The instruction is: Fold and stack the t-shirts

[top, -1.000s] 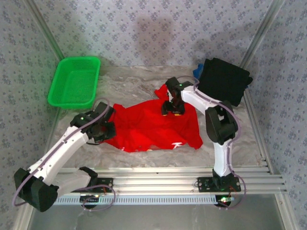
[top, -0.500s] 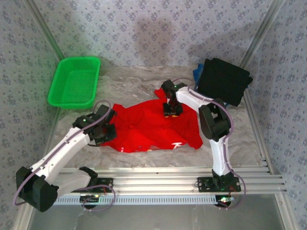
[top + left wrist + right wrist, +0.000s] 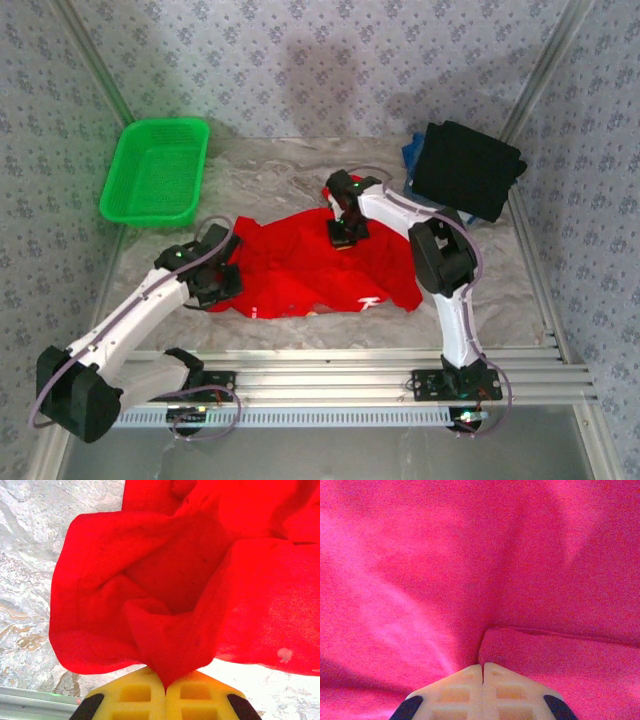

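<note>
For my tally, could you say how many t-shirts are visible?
3: red t-shirt mid-table; black t-shirt far right; blue t-shirt peeking out beside it. More may be hidden.

The marbled grey-white table [image 3: 280, 175] carries a green basket [image 3: 155, 175] at its far left and a rumpled red t-shirt [image 3: 310, 265] across its middle. At the far right lies a folded black tee [image 3: 465, 168], a blue tee [image 3: 411, 152] peeking out at its left edge.

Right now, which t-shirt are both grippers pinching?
The red t-shirt, spread mid-table: left gripper and right gripper both clamp its cloth. The folded black t-shirt sits untouched, far right.
</note>
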